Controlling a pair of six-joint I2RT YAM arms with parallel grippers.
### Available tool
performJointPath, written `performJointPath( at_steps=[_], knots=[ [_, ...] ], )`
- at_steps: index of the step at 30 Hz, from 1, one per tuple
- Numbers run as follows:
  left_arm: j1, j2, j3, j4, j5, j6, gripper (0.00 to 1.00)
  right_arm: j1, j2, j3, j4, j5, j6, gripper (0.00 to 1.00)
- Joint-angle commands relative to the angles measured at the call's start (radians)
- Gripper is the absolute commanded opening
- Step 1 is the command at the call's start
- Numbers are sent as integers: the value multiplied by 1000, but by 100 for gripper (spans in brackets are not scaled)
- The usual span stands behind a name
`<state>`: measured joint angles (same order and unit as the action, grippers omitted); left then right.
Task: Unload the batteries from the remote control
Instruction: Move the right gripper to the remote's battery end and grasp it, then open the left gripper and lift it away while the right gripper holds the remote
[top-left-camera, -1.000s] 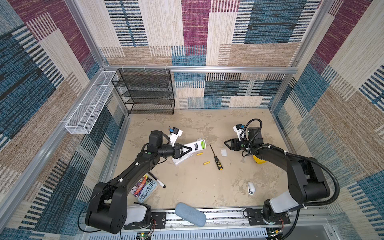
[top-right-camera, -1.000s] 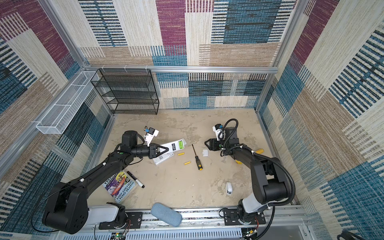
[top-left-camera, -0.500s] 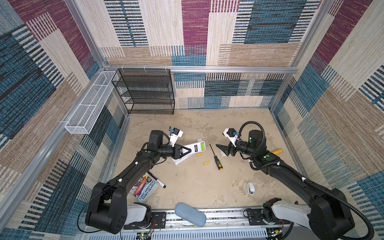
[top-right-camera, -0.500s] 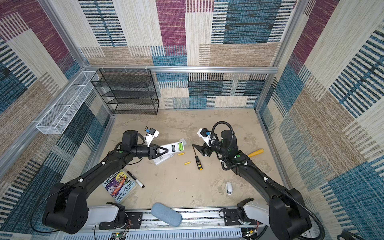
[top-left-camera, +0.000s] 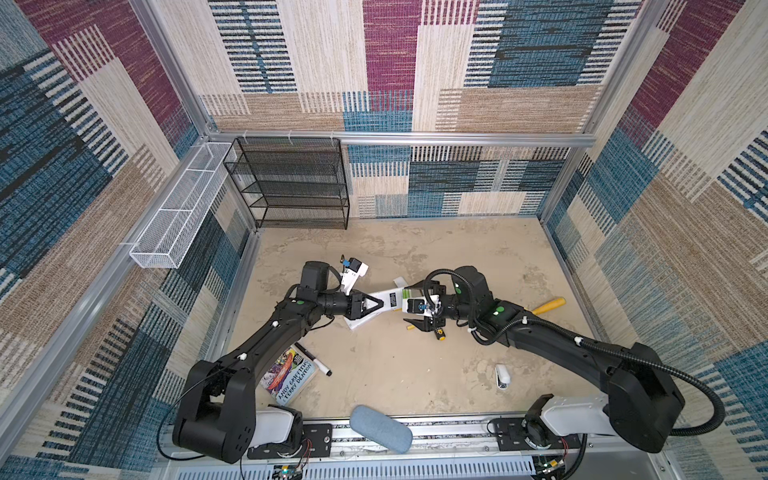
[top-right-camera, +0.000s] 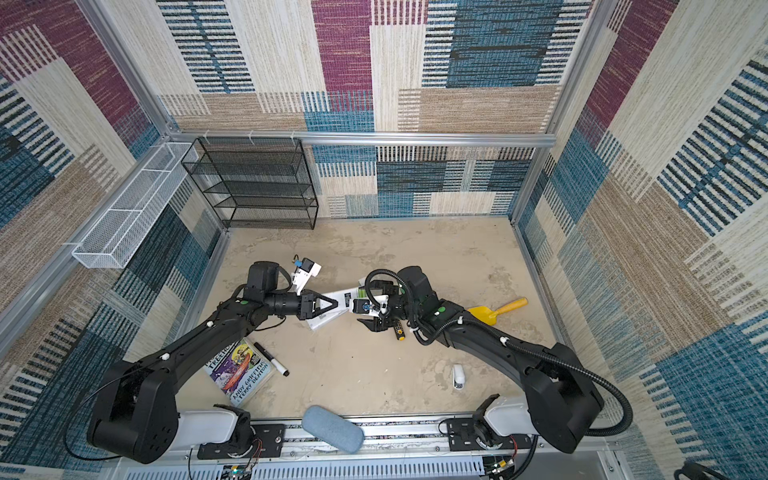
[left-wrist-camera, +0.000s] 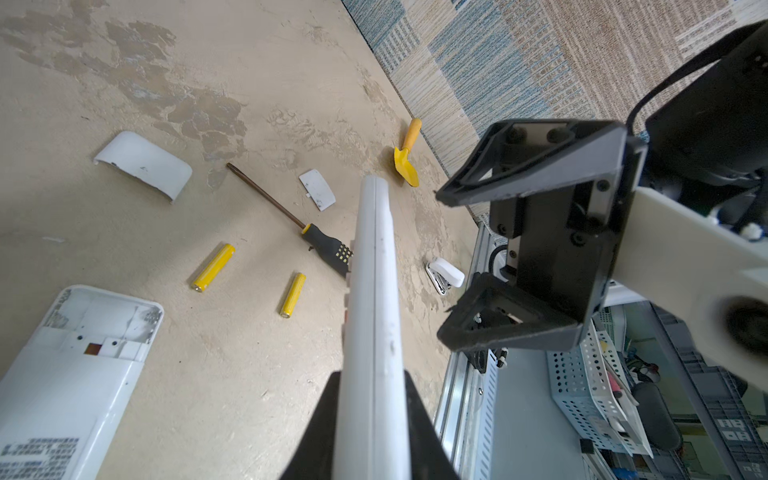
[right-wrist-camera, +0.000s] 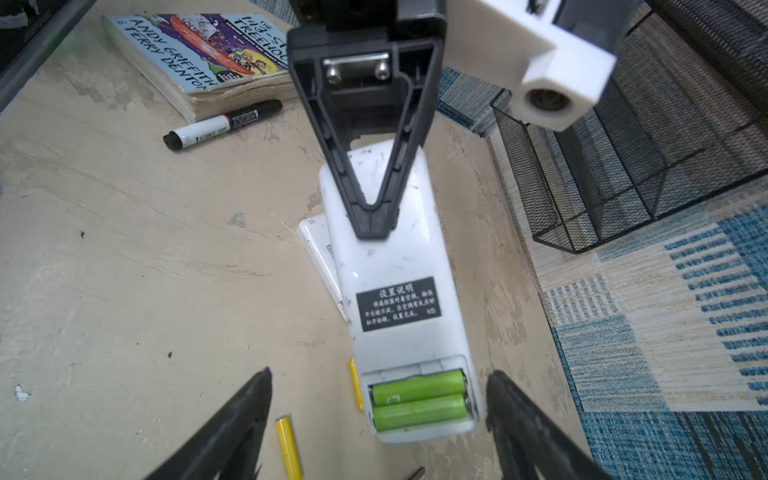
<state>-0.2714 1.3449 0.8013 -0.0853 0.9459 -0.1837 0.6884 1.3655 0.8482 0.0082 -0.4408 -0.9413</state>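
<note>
Two green batts in remote, two yellow batts on counter.
L tool clenched on remote, held above counter, bay open; R tool released, jaws wide either side of bay end.

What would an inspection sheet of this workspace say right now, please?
Surface: beige tabletop, stained.
Job's things: remote gripped at one end, two green batteries in its open bay; two yellow batteries loose on the table; second remote lying with empty bay.
Clutter: screwdriver, book, marker, yellow scoop, loose cover.
Claws: left claw shut on the remote; right claw open, at its battery end.
Cables: black conduit loops off the right arm.
Surroundings: black mesh shelf, white wire basket, patterned walls.
</note>
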Motion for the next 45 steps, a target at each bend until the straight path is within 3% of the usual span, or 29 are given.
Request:
performJointPath(
  at_steps=[1,15,25,35,45],
  knots=[
    [0,2,8,5,10,23,0,24,40,28,5,34,-71,84],
    [0,-2,12,-20,2,44,0,59,181,129,24,101,-101,84],
    [0,0,18,-25,3,39,0,60,189,159,10,77,-90,67],
    [0,-3,15,-4,21,20,0,63,189,161,6,80,-94,58],
    [0,-3,15,-5,13,16,15,63,192,164,-27,60,-85,50]
  ],
)
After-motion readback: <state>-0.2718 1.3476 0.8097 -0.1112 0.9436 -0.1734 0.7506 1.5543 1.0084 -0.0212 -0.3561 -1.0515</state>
